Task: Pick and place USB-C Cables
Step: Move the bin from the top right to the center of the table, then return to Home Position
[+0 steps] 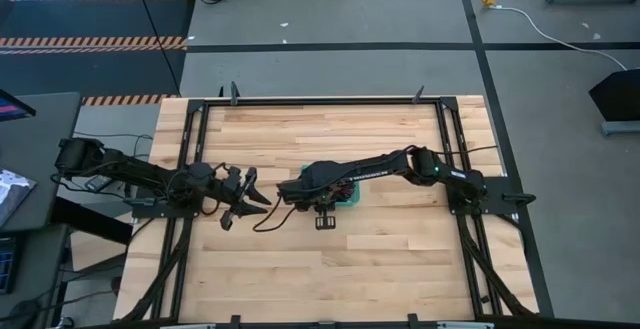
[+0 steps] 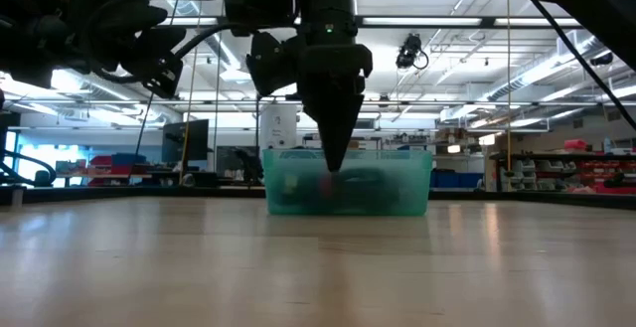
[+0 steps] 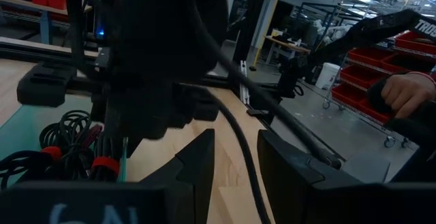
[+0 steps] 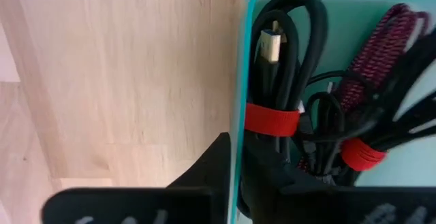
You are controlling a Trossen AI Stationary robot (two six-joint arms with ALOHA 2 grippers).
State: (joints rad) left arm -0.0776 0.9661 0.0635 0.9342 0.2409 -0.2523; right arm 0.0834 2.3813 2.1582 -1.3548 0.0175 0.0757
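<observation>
Right gripper reaching into the bin for a cable

The right gripper (image 4: pixel 235 176) dips into the translucent teal plastic bin (image 2: pixel 402 183), its slightly parted fingers straddling the wall beside a black coiled USB-C cable with a red tie (image 4: pixel 276 81); gripping it comes next. The left gripper (image 1: pixel 243 197) hovers nearby, open and empty.

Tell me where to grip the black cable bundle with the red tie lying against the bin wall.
Probably at the red tie, where the black cable bundle is cinched narrowest. Come from above, since the teal bin wall blocks a sideways approach. The right gripper already straddles that wall.
</observation>
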